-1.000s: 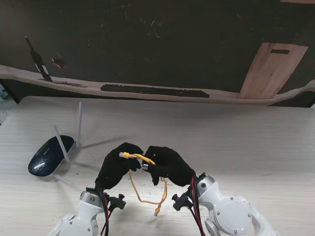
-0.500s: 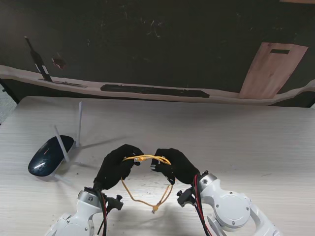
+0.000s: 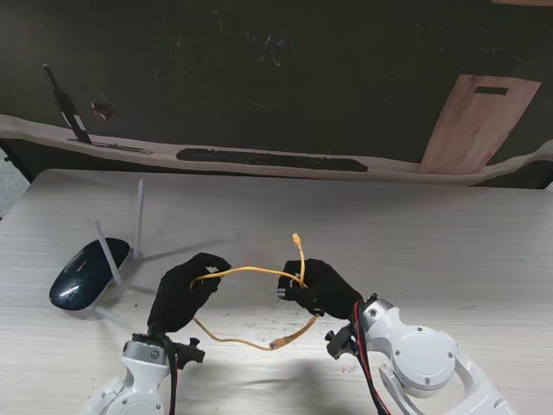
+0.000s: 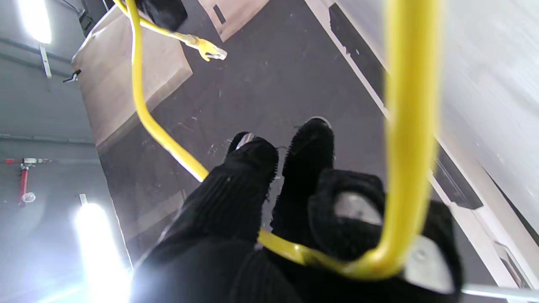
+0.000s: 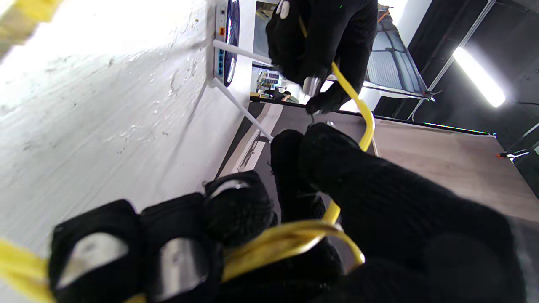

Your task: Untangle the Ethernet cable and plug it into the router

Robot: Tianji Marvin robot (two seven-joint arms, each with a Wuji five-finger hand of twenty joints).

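Status of the untangling step: my hands have moved apart since a second ago, when they sat almost touching over a bunched loop. The yellow cable (image 3: 251, 271) now spans the gap between them in a shallow arc held above the surface (image 3: 432, 242).

1. Left hand (image 3: 184, 292): fingers curled around the cable, pinching it near one side of the arc. In the left wrist view the cable (image 4: 410, 139) passes through the closed fingers (image 4: 252, 168).
2. Right hand (image 3: 318, 288): fingers closed around the cable as well. In the right wrist view the strand (image 5: 286, 240) runs under the curled fingers (image 5: 236, 202).
3. Free ends: one plug (image 3: 296, 236) stands up just beyond the right hand, on the side farther from me. It was not visible there before. The second plug (image 3: 278, 344) hangs on a slack loop nearer to me, between the two arms. That loop has widened and shows no crossing now.
4. Router (image 3: 86, 272): dark, oval, with white antennas, on the surface to the left of the left hand, well apart from both plugs.

Assessment: the cable appears largely untangled. Remaining work, as I judge it, is to secure one plug and carry it to the router ports (image 5: 220, 50), which show only in the right wrist view.
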